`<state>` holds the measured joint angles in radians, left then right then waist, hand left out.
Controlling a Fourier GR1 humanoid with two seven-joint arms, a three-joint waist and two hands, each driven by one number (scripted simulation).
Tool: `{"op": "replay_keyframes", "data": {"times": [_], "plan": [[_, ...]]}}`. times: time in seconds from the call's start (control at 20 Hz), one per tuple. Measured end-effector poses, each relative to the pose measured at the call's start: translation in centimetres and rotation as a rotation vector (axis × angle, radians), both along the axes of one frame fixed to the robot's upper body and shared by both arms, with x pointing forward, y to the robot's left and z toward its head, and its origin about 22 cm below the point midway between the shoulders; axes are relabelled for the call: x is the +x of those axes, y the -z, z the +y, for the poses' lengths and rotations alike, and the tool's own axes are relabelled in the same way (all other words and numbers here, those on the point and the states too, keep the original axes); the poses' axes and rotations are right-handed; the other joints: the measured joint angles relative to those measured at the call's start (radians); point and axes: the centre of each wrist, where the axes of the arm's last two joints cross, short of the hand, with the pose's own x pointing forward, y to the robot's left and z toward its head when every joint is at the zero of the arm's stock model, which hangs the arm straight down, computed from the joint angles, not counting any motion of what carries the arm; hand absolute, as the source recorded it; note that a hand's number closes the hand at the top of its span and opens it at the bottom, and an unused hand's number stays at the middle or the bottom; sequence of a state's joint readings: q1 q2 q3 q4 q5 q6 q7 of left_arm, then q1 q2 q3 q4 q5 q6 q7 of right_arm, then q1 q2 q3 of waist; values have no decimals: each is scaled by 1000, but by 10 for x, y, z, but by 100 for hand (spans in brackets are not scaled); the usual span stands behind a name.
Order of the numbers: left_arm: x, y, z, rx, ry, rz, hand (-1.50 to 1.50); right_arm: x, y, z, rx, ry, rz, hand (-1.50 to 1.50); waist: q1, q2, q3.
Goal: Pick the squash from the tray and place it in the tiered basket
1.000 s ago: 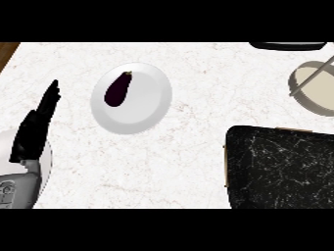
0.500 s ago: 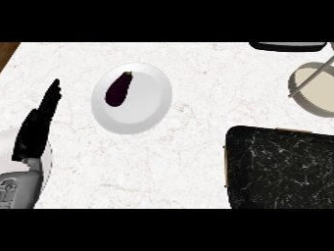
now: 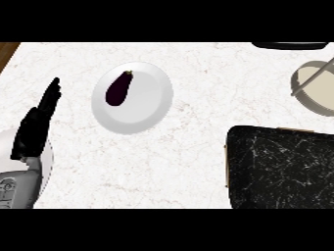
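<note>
Nothing moved since earlier frame. Left hand (image 3: pixel 34 128) rests at table (image 3: pixel 198 63) left edge, fingers straight, holding nothing. Dark eggplant (image 3: pixel 117 89) lies on white plate (image 3: pixel 144 110), just right of fingertips, long axis pointing away from robot. Left hand nearer; right unseen.

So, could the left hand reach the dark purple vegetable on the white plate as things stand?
Probably yes. The left hand is open beside the white plate, on its left, and only bare counter and plate rim lie between it and the dark purple vegetable.
</note>
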<state>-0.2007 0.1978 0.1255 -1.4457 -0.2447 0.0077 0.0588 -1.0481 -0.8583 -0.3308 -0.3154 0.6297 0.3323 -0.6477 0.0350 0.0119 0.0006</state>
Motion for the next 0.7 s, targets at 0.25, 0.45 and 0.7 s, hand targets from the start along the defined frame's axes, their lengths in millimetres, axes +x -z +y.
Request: {"op": "replay_keyframes", "data": {"times": [0.25, 0.45, 0.7], "plan": [[1, 1, -4, -4, -1, -2, 0, -13, -29, -20, 88, 64, -50, -150, 2, 2, 1], [-2, 1, 0, 1, 6, -4, 0, -39, -48, -50, 146, 133, 4, -150, 6, 4, 1], [-1, 0, 2, -3, 6, -7, 0, -79, -53, -88, 198, 192, 76, -150, 7, 11, 4]]}}
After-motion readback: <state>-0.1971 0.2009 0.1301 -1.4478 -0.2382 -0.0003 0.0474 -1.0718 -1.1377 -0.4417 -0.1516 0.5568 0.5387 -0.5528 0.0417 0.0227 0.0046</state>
